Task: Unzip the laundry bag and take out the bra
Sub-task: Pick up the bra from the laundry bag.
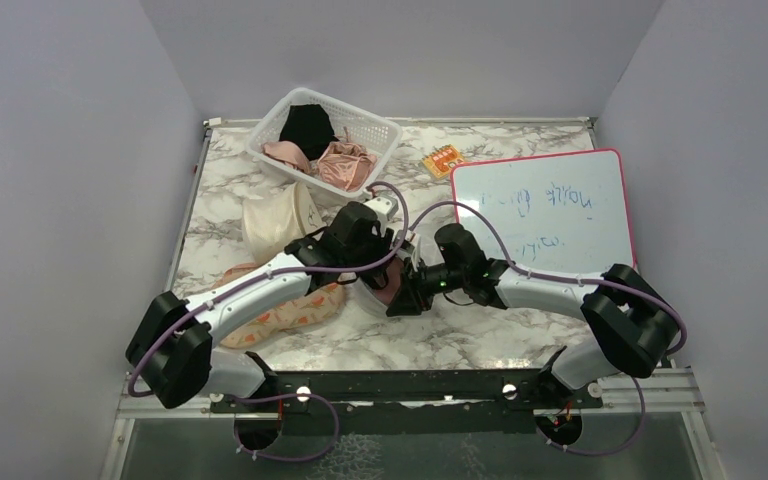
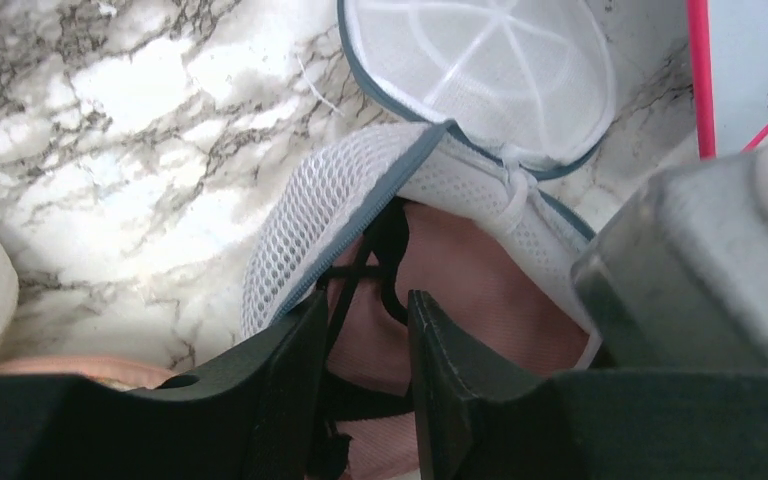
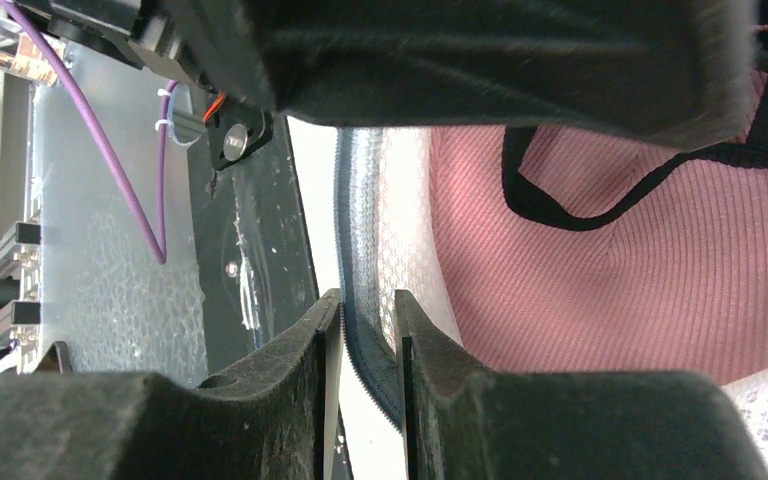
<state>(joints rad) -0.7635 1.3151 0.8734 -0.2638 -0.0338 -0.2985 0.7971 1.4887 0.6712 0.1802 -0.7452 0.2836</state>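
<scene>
Closest of all, along the bottom edge of the right wrist view, the right hand (image 3: 368, 308) has its two black fingers (image 3: 290, 390) drawn nearly together, clamped on the grey-blue zip rim of the laundry bag (image 3: 355, 230), which runs up the middle of the frame between them. To the right of that rim the pink ribbed bra (image 3: 580, 260) lies inside the white mesh, a black strap (image 3: 560, 215) looping across it. Through the left wrist view the left hand (image 2: 365, 300) sits low in the frame with its fingers a little apart over the bag's opening; the strap and pink fabric pass between them, but I cannot tell whether they actually pinch anything (the tips are partly buried in cloth). The bag's round mesh lid (image 2: 480, 70) is flipped back flat on the marble table (image 2: 130, 120) at the top of the frame, joined to the bag at its lower edge, so the zip is undone and the bra sits half exposed inside. From above, both hands meet at the centre of the table, hiding most of the bag. A whiteboard (image 1: 545, 210) lies to the right, a white basket (image 1: 385, 128) of garments at upper centre, a cream bag (image 1: 275, 220) and a peach floral pouch (image 1: 285, 312) to the left.
</scene>
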